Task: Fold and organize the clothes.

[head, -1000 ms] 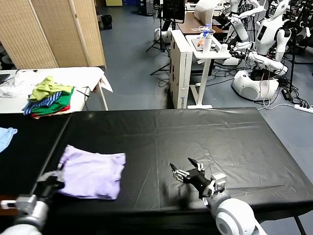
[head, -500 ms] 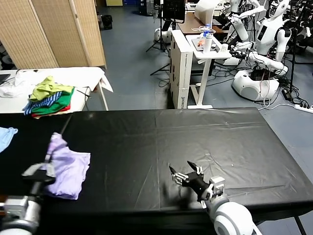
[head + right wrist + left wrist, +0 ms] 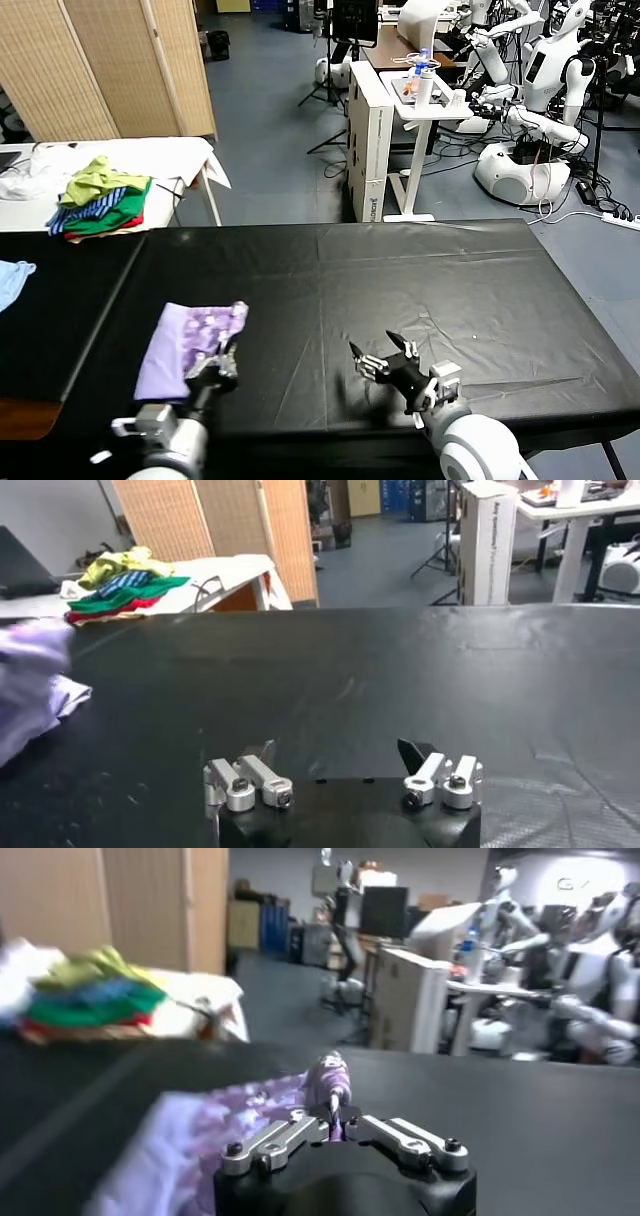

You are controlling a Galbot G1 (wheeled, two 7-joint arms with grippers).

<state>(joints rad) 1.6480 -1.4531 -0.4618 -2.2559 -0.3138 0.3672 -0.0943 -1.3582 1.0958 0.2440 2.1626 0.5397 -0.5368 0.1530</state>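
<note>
— Lavender cloth first, on my left: the T-shirt (image 3: 188, 340) lies on the black bench (image 3: 450, 280), near its front-left part, lying doubled with the printed purple face showing along its right edge.

— And your left pincer?

— My left pincer (image 3: 213, 369) is at the shirt's near right corner, its jaws together and clamped on a pinch of the fabric; from the wrist I see a small peak of purple cloth standing up between the tips (image 3: 335, 1116).

— So which step is that?

— A fold, I'd judge, with the edge carried across and not yet released. The shirt looks narrow but uneven, so the task seems partway done.

— What comes next?

— I think I should lay the held corner flat on the layer beneath, square with it, then let go without dragging thin fabric along.

— And the right side?

— My right pincer (image 3: 388, 362) waits low over bare bench, well apart from the shirt, jaws spread wide and holding nothing.
</note>
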